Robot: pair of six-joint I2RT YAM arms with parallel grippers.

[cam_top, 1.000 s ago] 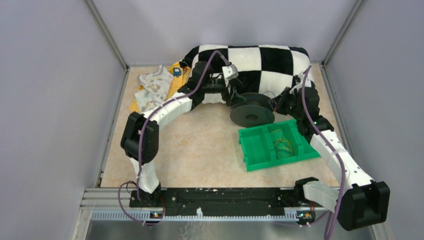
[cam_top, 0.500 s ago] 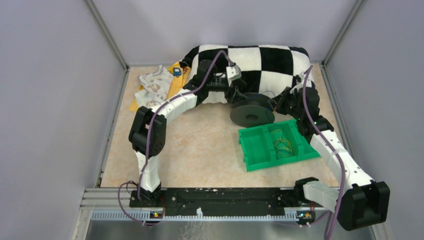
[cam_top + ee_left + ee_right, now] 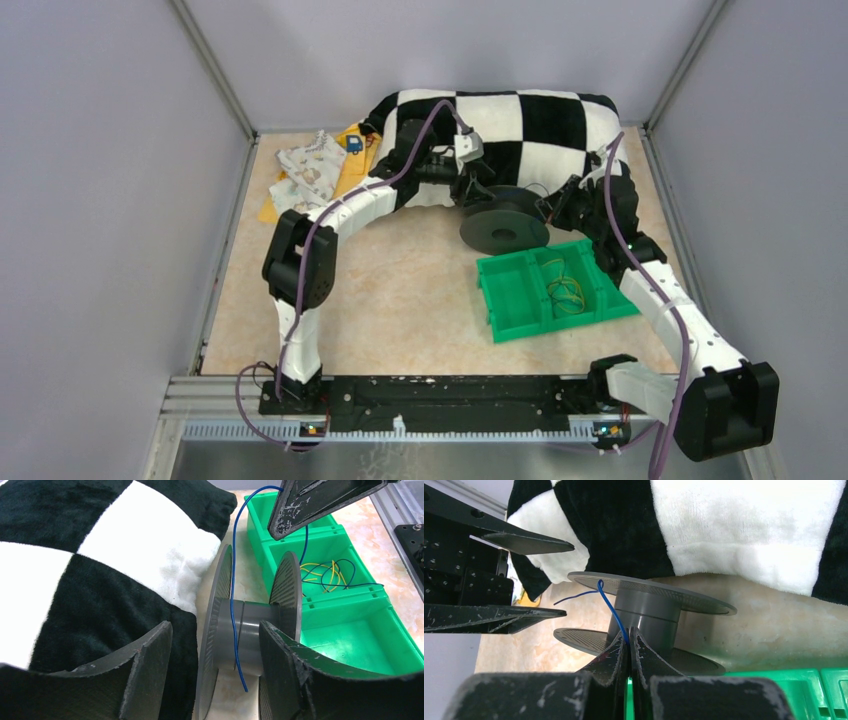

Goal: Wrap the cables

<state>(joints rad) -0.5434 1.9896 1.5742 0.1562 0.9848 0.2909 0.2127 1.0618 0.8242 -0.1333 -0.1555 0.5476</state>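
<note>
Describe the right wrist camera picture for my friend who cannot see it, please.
The right gripper pinches a thin blue wire that runs up in front of a grey spool standing on the table. A black-and-white checked blanket lies behind it, and the left gripper, open, reaches in from the left.

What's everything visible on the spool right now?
The spool is dark grey and plastic-looking: two round, finely textured flanges joined by a smooth hub, with a centre hole. It rests on the rims of both flanges on the table, between the cushion and the tray. The hub is nearly bare; one thin blue wire arcs from the right gripper and hangs down in front of it. The right gripper is shut on that wire beside the hub. The left gripper is open, facing the hub; contact is unclear.
</note>
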